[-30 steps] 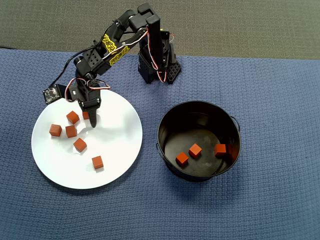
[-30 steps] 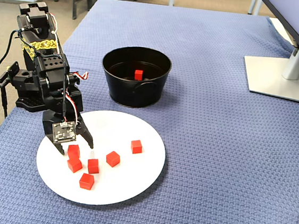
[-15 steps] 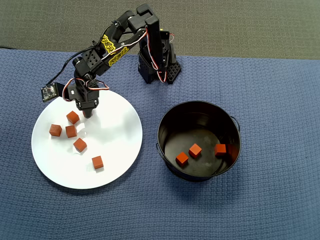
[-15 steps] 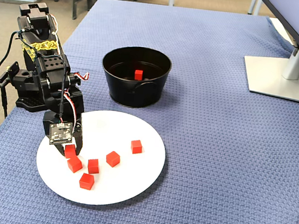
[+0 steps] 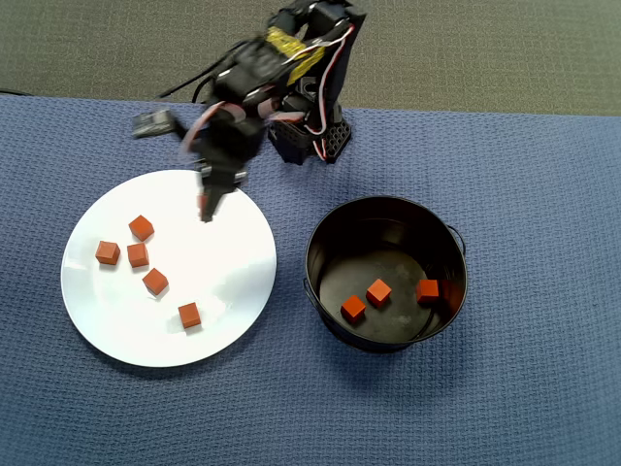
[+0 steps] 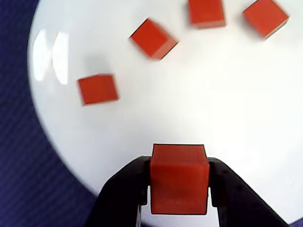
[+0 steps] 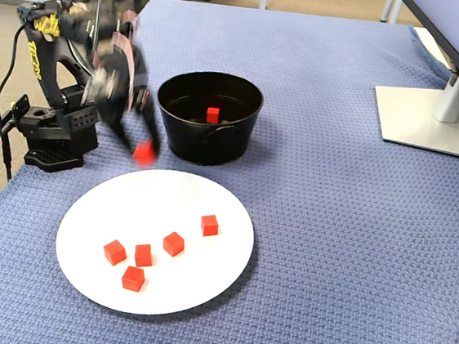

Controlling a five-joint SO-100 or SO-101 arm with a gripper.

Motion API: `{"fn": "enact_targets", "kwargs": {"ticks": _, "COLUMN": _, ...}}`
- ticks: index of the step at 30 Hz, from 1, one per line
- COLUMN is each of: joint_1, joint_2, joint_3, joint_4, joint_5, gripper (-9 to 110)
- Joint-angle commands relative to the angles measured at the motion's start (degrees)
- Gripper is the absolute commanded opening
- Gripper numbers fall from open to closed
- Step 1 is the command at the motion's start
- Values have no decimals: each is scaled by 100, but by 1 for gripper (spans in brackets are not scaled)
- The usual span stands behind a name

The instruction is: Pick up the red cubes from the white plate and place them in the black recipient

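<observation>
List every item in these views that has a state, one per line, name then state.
Two-finger black gripper: shut on one small orange-red cube, raised above the plate.
Large round glossy white plate: flat on the blue cloth, five loose orange-red cubes resting on it.
Round black metal pot: upright, open-topped, three orange-red cubes lying on its bottom.

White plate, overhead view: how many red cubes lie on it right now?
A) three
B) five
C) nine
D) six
B: five red cubes rest on the white plate, while the pincer grips a sixth above it and three more sit in the black pot.
</observation>
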Motion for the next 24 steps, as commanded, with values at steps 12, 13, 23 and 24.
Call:
{"fn": "enact_targets", "kwargs": {"ticks": 12, "joint_1": -3700, "joint_2": 378, "joint_3": -861, "joint_4": 1116, "joint_5": 1134, "gripper": 48}}
{"fn": "enact_targets", "kwargs": {"ticks": 13, "joint_1": -3287, "joint_2": 387, "joint_3": -853, "joint_4": 1090, "joint_5": 861, "gripper": 48}}
{"fn": "enact_targets", "kwargs": {"ticks": 23, "joint_1": 642, "joint_2": -721, "joint_3": 44, "joint_4": -466, "joint_5": -2672, "gripper": 46}}
{"fn": "enact_targets", "kwargs": {"ticks": 24, "joint_1": 861, "joint_2": -940, "joint_3": 44, "joint_4": -562, "joint_5": -3094, "gripper": 47}}
